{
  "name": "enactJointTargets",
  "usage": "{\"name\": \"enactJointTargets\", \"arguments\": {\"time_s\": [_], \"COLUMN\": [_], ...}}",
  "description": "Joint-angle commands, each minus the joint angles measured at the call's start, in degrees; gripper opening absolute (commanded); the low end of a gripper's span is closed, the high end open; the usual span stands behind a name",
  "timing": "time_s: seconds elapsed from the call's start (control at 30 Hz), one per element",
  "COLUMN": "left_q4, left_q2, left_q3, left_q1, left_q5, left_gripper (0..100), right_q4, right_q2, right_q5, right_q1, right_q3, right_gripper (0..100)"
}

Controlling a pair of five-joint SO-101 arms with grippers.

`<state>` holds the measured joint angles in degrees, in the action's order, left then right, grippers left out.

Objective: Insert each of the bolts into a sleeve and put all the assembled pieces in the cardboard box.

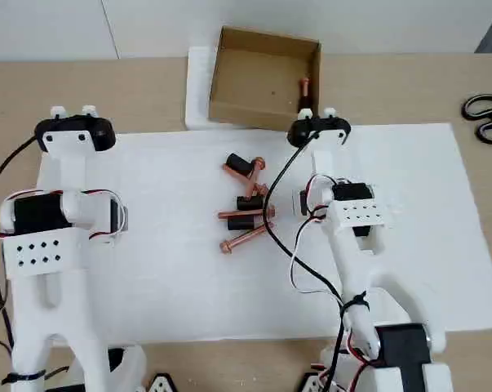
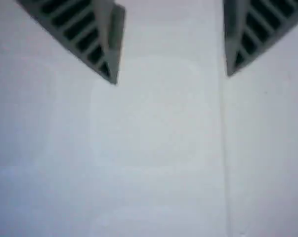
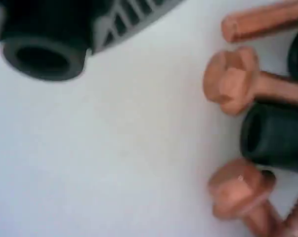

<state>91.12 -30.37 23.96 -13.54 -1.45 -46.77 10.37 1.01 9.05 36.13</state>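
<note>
Wood table [image 1: 148, 82], white foam sheet [image 1: 148, 269] on it. L arm stretched fwd along sheet's left side, left gripper [image 2: 172, 78] fingers apart over bare foam. R arm stretched fwd, right gripper [image 1: 319, 131] just right of loose bolts & sleeves, clamped on black sleeve [image 3: 42, 57]. Loose bolts [image 1: 244, 237] & sleeves [image 1: 247, 202] mid-sheet; one bolt [image 1: 305, 86] in box.

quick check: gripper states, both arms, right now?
Left gripper: open, holding nothing.
Right gripper: closed, holding a black sleeve.
</note>
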Motion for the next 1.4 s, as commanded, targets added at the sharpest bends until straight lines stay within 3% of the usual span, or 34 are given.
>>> {"name": "enactJointTargets", "arguments": {"time_s": [0.0,0.73,1.37], "left_q4": [0.3,0.4,0.4], "left_q2": [0.0,0.0,0.0], "left_q3": [-2.3,-2.3,-2.3], "left_q1": [0.4,0.4,0.4], "left_q5": [0.4,0.4,0.4], "left_gripper": [14,14,14], "right_q4": [0.8,-1.6,-5.6], "right_q2": [2.7,-4.8,-10.4], "right_q5": [1.1,1.1,1.1], "right_q1": [-0.5,1.5,2.3], "right_q3": [-0.3,-1.8,-11.1], "right_gripper": [6.9,15.1,15.1]}}
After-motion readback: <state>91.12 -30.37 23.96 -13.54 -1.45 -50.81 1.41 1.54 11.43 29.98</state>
